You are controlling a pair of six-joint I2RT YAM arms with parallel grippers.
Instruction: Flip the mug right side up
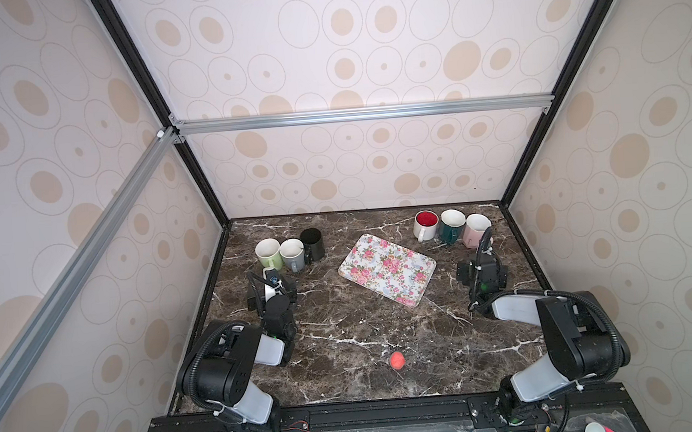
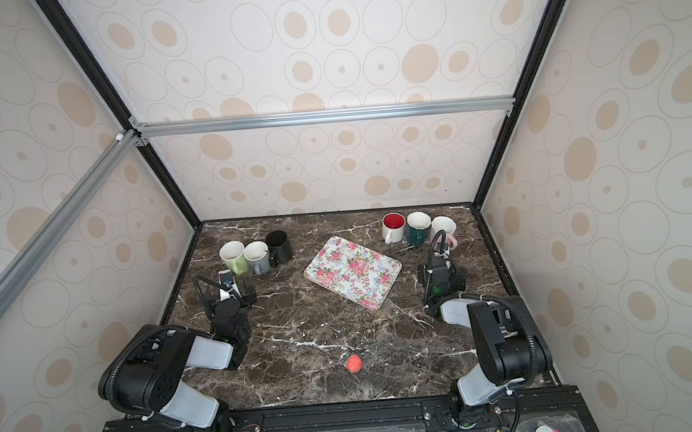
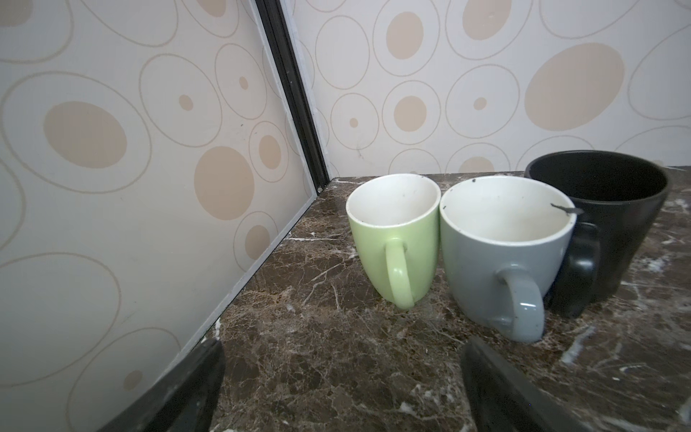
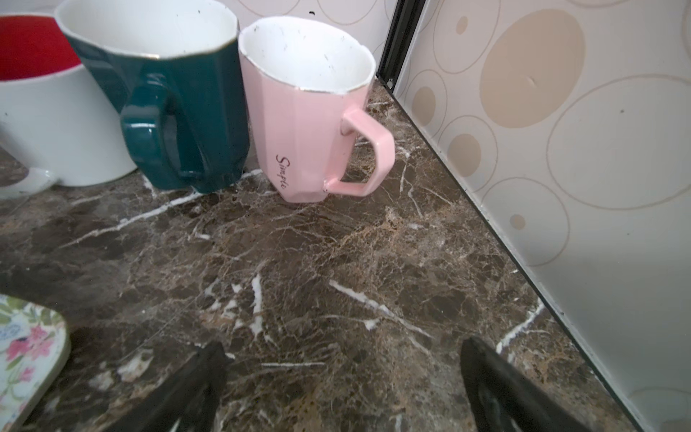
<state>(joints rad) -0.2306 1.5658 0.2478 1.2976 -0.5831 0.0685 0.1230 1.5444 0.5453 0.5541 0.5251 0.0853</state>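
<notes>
Dark veined marble tabletop (image 1: pixel 344 329) enclosed by oval-patterned wallpaper walls (image 1: pixel 374 169)

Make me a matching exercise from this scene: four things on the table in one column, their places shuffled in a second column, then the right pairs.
Things
1. green mug
2. pink mug
3. floral tray
4. small red ball

Places
a. alone, near the front edge of the table
b. right end of the right-hand row of mugs
c. centre, between the two rows of mugs
d. left end of the left-hand row of mugs

Pairs: 1-d, 2-b, 3-c, 4-a
</notes>
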